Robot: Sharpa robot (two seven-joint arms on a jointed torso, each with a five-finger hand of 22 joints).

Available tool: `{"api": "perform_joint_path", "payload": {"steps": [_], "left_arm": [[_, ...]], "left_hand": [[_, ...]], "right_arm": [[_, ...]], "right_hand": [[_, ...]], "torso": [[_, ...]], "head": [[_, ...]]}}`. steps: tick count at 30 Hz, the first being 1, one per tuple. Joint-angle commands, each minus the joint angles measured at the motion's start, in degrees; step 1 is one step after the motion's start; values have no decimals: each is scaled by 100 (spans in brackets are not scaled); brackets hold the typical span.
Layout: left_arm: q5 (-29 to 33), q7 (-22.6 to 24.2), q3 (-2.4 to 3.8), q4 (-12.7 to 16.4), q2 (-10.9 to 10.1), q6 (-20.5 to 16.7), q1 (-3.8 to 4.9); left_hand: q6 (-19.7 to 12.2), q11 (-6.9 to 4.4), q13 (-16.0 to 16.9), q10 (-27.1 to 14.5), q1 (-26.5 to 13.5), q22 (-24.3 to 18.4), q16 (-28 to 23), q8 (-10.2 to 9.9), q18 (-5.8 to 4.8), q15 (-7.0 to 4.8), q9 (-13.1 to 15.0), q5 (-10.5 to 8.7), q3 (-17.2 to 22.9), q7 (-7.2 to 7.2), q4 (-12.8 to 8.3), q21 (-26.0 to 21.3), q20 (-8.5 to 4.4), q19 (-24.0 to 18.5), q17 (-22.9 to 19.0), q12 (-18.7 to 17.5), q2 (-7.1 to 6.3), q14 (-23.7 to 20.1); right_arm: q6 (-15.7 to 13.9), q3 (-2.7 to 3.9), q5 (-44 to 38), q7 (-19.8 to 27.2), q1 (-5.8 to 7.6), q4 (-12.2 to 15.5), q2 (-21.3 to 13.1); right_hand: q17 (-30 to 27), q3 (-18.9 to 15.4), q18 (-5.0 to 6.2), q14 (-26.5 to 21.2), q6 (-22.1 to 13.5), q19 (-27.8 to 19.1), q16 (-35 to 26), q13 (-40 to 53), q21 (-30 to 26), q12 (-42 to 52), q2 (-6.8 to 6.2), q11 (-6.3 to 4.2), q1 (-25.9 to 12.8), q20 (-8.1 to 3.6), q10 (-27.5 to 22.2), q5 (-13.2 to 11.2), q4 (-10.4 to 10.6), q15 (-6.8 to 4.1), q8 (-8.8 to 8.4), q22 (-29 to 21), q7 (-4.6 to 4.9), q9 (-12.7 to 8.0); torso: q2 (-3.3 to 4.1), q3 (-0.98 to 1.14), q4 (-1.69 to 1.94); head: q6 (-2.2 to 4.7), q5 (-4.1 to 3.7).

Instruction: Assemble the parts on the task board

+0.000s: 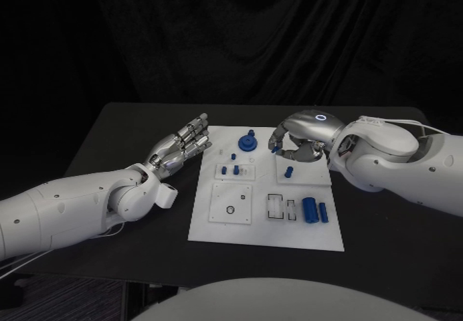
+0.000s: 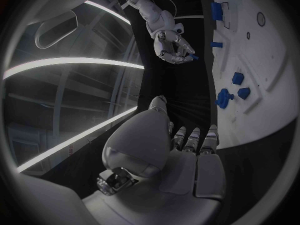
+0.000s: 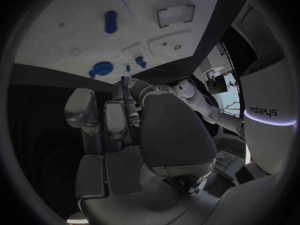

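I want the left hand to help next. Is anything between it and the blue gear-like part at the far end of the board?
Nothing visible does. The left hand hovers open at the task board's left edge, and only bare white plate lies between it and the blue gear-like part. The right hand is on the part's other side.

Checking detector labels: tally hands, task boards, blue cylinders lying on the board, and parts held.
Hands: 2, left hand and right hand
Task board: 1
Lying blue cylinders: 2, large cylinder and thin cylinder
Held small blue part: 1
Total: 6
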Motion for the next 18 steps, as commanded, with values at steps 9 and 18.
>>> {"api": "perform_joint_path", "payload": {"steps": [9, 18], "left_arm": [[11, 612, 5, 3, 18, 74, -33], [11, 623, 5, 6, 5, 59, -110]], "left_hand": [[9, 62, 0, 7, 73, -3, -21, 6, 56, -41, 6, 17, 42, 102, 19, 12, -54, 4, -5, -24, 14, -1], [-28, 44, 0, 11, 86, -13, -21, -1, 54, -75, 0, 16, 65, 494, 46, 13, -59, 8, -5, -23, 4, -1]], "right_arm": [[268, 0, -699, 163, -479, 410, 425], [618, 1, -867, 61, -773, 203, 787]], "right_hand": [[-8, -26, -11, -12, -71, -6, 9, -3, 9, -52, -22, 31, 74, 12, 41, -4, -34, 17, -21, 760, -11, 38], [-123, -42, 16, -70, -135, -76, -66, -17, -149, -104, -11, 50, 51, 27, 33, -88, -16, 36, -71, 719, 6, 70]], "torso": [[14, 11, 15], [18, 10, 16]], "head": [[0, 176], [0, 284]]}}
